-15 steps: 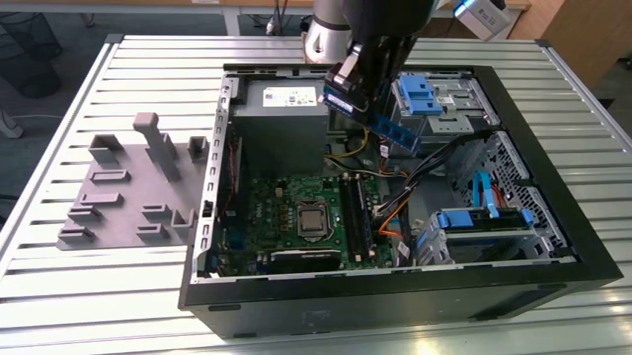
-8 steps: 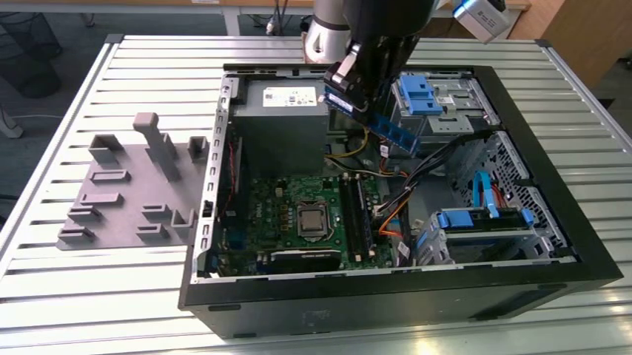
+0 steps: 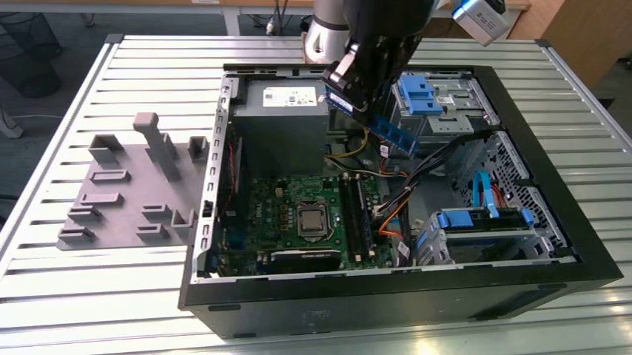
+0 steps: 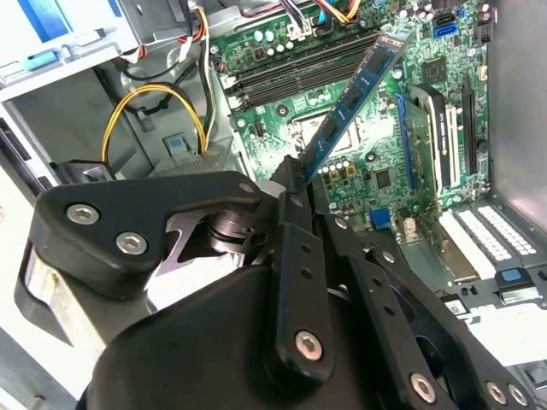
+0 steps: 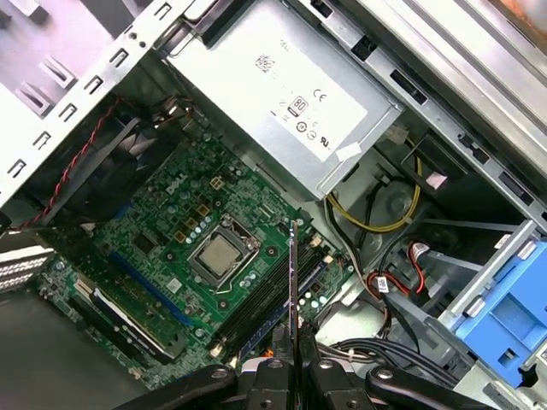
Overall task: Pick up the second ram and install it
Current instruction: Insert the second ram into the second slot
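The second ram (image 3: 387, 127) is a thin blue circuit strip with dark chips. It hangs tilted in the air over the open computer case, above the gap between the power supply and the blue drive cage. My gripper (image 3: 348, 87) is shut near its middle. The second wrist view shows the ram (image 4: 355, 94) reaching out from the gripper (image 4: 295, 181) over the green motherboard (image 4: 376, 166). Seen edge-on in the first wrist view, the ram (image 5: 292, 286) stands above the long black slots (image 5: 272, 301), clear of them, with the gripper (image 5: 293, 357) shut on it.
The black case (image 3: 553, 222) lies open on a slatted white table (image 3: 148, 66). Inside are the grey power supply (image 3: 281, 122), the motherboard (image 3: 301, 214), loose cables (image 3: 434, 159) and blue drive cages (image 3: 427, 96). A grey plastic holder block (image 3: 129, 185) sits at the exterior view's left.
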